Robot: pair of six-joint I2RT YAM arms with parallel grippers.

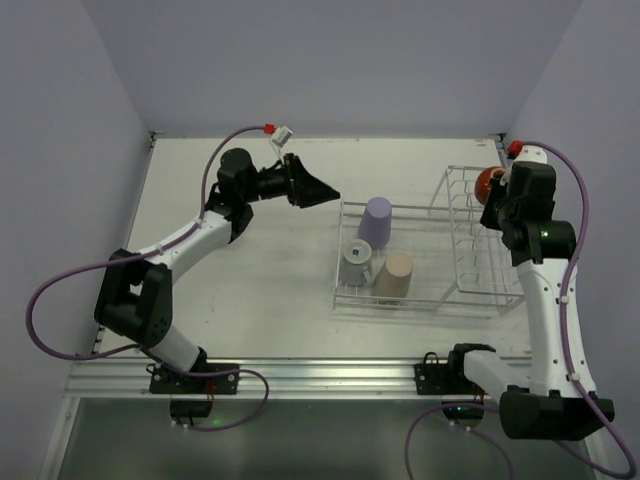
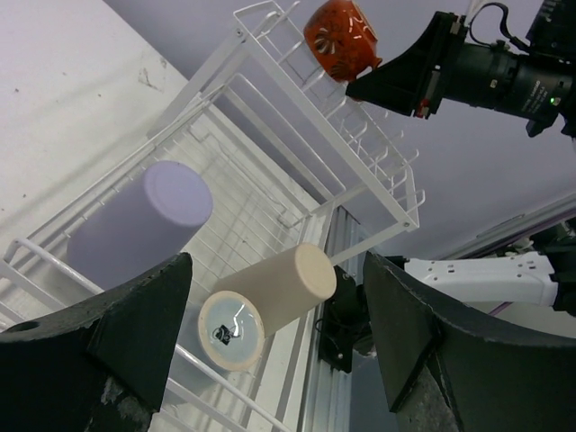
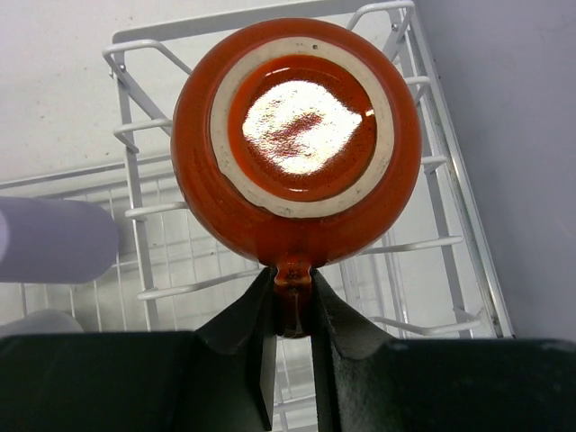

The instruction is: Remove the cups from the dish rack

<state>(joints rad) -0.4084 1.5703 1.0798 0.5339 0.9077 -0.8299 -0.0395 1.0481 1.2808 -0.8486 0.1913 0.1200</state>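
The white wire dish rack (image 1: 440,303) stands at the table's right. In its flat tray the lavender tumbler (image 1: 378,220), the beige tumbler (image 1: 394,276) and the short blue-grey cup (image 1: 357,262) all rest upside down. Over the taller basket section, my right gripper (image 3: 292,288) is shut on the handle of the orange-red mug (image 3: 297,135), whose base faces the right wrist camera. That mug (image 1: 488,183) hangs above the rack wires. Left of the rack, my left gripper (image 1: 325,192) is open and empty, pointing at the tumblers (image 2: 279,288).
Pale walls close in the table on the left, back and right. An aluminium rail (image 1: 320,378) runs along the near edge, with both arm bases bolted to it. Purple cables loop beside each arm. Bare tabletop (image 1: 250,290) lies left of the rack.
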